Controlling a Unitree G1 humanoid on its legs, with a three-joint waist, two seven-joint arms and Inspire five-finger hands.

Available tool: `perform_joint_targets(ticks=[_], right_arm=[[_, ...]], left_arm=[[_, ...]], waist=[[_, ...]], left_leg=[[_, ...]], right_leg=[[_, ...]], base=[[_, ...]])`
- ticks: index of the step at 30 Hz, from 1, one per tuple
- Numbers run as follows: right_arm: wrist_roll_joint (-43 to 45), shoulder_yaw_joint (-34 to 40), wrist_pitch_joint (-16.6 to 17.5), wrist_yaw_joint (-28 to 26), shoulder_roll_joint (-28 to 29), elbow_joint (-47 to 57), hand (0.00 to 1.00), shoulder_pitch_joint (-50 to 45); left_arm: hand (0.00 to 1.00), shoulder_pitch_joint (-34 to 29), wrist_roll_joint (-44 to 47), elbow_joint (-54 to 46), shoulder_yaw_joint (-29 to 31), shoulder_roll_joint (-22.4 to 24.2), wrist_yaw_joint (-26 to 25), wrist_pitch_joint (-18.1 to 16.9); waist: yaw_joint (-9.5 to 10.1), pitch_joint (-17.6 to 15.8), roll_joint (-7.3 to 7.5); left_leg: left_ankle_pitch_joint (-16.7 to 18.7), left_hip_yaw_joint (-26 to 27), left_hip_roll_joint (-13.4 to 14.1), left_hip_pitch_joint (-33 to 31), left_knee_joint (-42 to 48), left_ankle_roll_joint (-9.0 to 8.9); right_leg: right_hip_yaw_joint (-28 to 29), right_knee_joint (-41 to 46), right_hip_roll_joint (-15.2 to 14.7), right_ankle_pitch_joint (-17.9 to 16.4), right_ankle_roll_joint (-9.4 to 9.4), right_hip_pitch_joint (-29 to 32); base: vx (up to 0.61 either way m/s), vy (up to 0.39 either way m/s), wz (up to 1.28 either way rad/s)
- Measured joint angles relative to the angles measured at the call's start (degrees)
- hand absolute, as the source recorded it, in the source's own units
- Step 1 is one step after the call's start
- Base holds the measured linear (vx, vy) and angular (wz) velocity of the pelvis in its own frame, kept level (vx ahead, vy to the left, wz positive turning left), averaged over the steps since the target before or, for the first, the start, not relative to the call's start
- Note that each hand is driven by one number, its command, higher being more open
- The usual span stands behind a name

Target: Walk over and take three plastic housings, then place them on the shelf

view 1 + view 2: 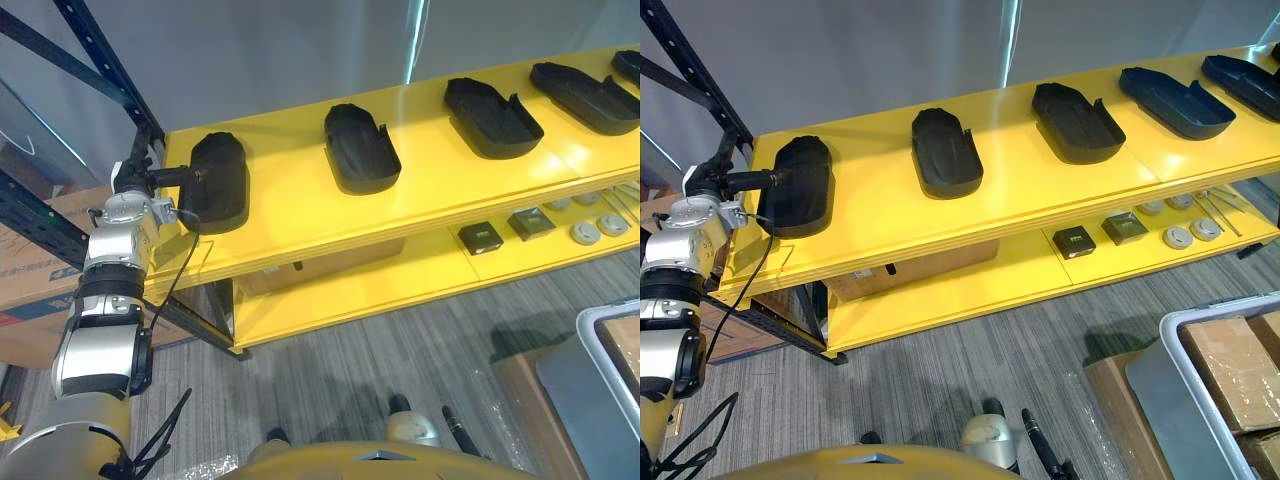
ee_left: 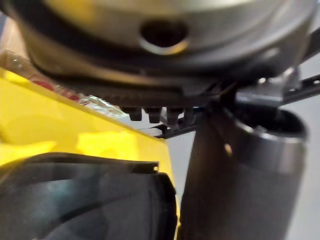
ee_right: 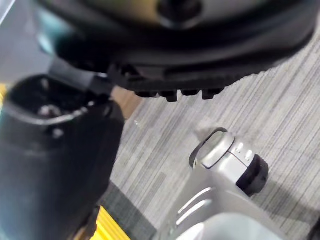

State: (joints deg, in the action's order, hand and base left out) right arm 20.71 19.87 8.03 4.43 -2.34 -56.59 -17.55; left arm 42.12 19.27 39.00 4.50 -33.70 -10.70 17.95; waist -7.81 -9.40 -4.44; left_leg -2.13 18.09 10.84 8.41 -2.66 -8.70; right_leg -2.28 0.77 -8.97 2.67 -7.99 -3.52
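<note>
Several black plastic housings lie in a row on the yellow shelf's top board. The leftmost housing rests flat near the board's left end. My left hand is at that housing's left edge, its thumb straight and reaching to the rim; nothing is gripped. More housings lie to the right, apart from each other. My right hand hangs over the grey carpet, thumb straight, holding nothing.
The lower yellow board carries small dark square boxes and round grey discs. A dark blue rack post stands behind my left arm, with a cardboard box beside it. A grey bin with cartons sits at lower right.
</note>
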Motion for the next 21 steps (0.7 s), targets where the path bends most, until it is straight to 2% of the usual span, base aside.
perform_joint_targets(ticks=[3, 6, 9, 10, 14, 15, 17, 18, 21], right_arm=[[0.0, 1.0, -0.3, 0.0, 0.0, 0.0, 1.0, 0.4], [-0.2, 3.2, -0.8, -0.1, 0.1, -0.1, 1.0, 0.7], [-0.3, 5.7, -1.2, -0.1, 0.0, -0.3, 1.0, 1.1], [-0.3, 5.8, -1.2, -0.1, 0.0, -0.4, 1.0, 1.1], [-1.6, 7.1, -1.3, -0.3, 0.0, -1.4, 1.0, 1.7], [-2.4, 7.1, -1.4, -0.4, 0.1, -1.4, 1.0, 1.7], [-2.4, 7.1, -1.4, -0.3, 0.2, -1.4, 1.0, 1.6], [-2.5, 7.1, -1.4, -0.1, 0.6, -1.5, 1.0, 1.3], [-2.5, 6.9, -1.4, 0.1, 1.8, -1.5, 1.0, 0.3]], left_arm=[[1.0, 0.0, 2.0, -3.4, -1.3, -0.3, 0.0, -3.3], [1.0, 0.0, 5.7, -9.3, -1.5, -0.7, 0.3, -6.8], [1.0, -0.1, 8.7, -18.2, -1.5, -2.1, 1.0, -12.0], [1.0, -0.2, 9.1, -19.2, -1.5, -2.3, 1.1, -12.1], [1.0, -7.1, 12.5, -34.1, -0.9, -4.1, 2.7, -16.3], [1.0, -11.0, 13.9, -38.9, -0.3, -3.7, 3.0, -17.0], [1.0, -19.3, 14.6, -45.6, 1.6, 0.5, 4.0, -18.1], [1.0, -24.6, 14.5, -48.4, 2.3, 4.7, 4.9, -18.3], [1.0, -35.9, 12.7, -51.0, 1.9, 13.2, 6.6, -19.0]], waist=[[0.17, 0.6, -0.16], [1.46, 1.8, -0.43], [2.66, 2.8, -0.26], [2.74, 3.0, -0.22], [3.02, 5.1, 0.07], [3.04, 5.6, 0.06], [3.25, 6.2, 0.32], [3.4, 6.5, 0.29], [4.42, 6.5, 0.74]], left_leg=[[-0.5, -0.7, -0.2, 0.3, -0.7, 0.07], [-0.5, -0.7, -0.2, 0.2, -1.2, 0.03], [-0.7, -0.7, -0.2, 0.9, -1.8, -0.03], [-0.7, -0.7, -0.2, 0.9, -1.8, -0.03], [-0.7, -0.7, -0.3, 1.1, -2.1, -0.06], [-0.6, -0.7, -0.2, 1.1, -2.1, -0.14], [-0.5, -0.8, -0.2, 1.1, -2.1, -0.24], [-0.5, -1.2, -0.2, 1.2, -2.1, -0.27], [0.0, -2.1, -0.1, 1.1, -2.2, -0.79]], right_leg=[[-0.7, -0.3, -0.2, 0.0, 0.0, -0.6], [-0.7, -1.0, -0.1, 0.0, 0.01, -0.7], [-0.8, -1.0, 0.0, 0.0, 0.01, -1.2], [-0.8, -1.0, 0.0, 0.0, 0.02, -1.2], [-0.9, -1.7, 0.0, 0.0, 0.03, -1.7], [-1.1, -1.8, 0.0, 0.0, 0.03, -1.8], [-1.3, -1.9, 0.0, -0.1, 0.1, -2.0], [-1.7, -1.9, 0.0, -0.3, 0.27, -2.4], [-2.6, -1.8, 0.0, -0.7, 0.6, -2.8]], base=[[-0.01, 0.0, 0.1], [0.0, -0.002, 0.01], [0.0, 0.0, 0.0], [0.0, 0.0, 0.0], [0.03, 0.0, 0.02], [0.0, 0.0, 0.0], [0.0, -0.003, 0.04], [-0.01, -0.005, 0.13], [-0.02, -0.004, 0.16]])
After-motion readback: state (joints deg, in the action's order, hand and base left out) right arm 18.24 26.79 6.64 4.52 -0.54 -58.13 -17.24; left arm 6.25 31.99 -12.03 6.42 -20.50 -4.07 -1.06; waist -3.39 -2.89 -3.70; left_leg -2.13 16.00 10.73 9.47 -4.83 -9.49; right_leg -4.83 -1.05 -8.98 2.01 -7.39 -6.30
